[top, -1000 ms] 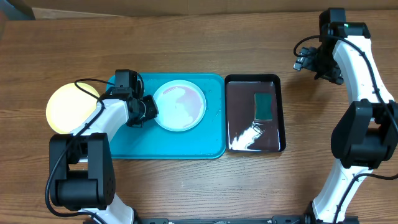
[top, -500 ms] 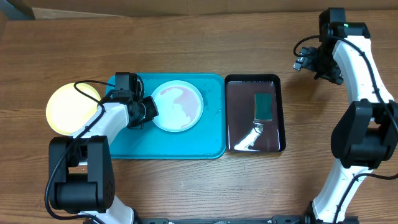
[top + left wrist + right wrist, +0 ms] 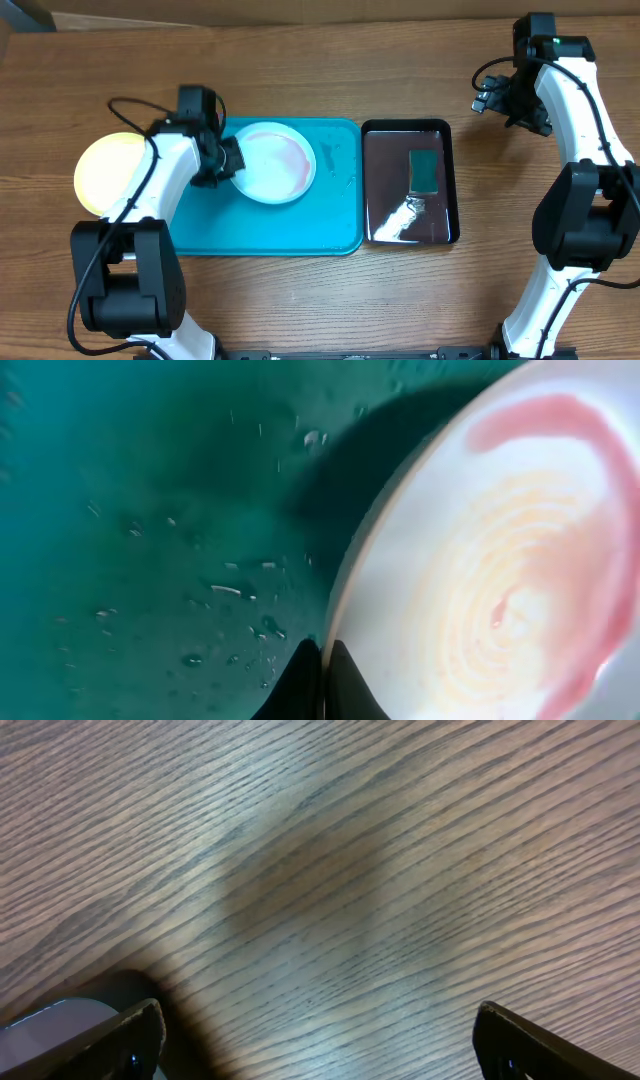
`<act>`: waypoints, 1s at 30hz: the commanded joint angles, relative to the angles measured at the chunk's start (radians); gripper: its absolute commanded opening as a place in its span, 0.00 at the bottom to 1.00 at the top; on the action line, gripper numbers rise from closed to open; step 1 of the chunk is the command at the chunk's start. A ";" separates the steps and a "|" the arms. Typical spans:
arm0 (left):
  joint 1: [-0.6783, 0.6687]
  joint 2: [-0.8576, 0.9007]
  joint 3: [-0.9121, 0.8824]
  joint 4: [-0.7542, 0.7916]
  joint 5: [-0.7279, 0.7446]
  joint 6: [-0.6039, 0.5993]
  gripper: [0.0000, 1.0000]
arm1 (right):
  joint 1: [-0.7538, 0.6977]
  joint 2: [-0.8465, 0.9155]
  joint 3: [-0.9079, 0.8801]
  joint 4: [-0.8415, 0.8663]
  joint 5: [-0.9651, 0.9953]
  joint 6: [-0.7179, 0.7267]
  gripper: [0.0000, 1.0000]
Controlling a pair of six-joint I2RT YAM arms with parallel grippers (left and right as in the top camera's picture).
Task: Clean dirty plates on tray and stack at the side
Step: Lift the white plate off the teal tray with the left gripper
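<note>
Since stained white plate [image 3: 276,164] needs lifting off tray [image 3: 300,225], we note left gripper [image 3: 322,658] pinched on rim; right gripper [image 3: 320,1040] wide, idle.

Two plates are in view: one yellow-green plate [image 3: 108,172] and one white plate [image 3: 272,163] (the only one of the two with a pink smear). There is one turquoise tray [image 3: 300,225] and one black pan [image 3: 385,185], with a single green block [image 3: 425,170] in the pan. Two robot arms show, a left arm [image 3: 165,185] and a right arm [image 3: 578,95].
</note>
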 commanded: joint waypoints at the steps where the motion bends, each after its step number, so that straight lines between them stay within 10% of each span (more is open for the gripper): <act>1: -0.002 0.012 0.098 -0.037 -0.027 0.035 0.04 | -0.003 -0.025 0.015 0.004 0.008 0.005 1.00; 15: -0.136 0.012 0.364 -0.160 -0.045 0.034 0.04 | -0.003 -0.025 0.015 0.004 0.008 0.005 1.00; 30: -0.659 0.012 0.434 -0.190 -0.700 0.026 0.04 | -0.003 -0.025 0.015 0.004 0.008 0.005 1.00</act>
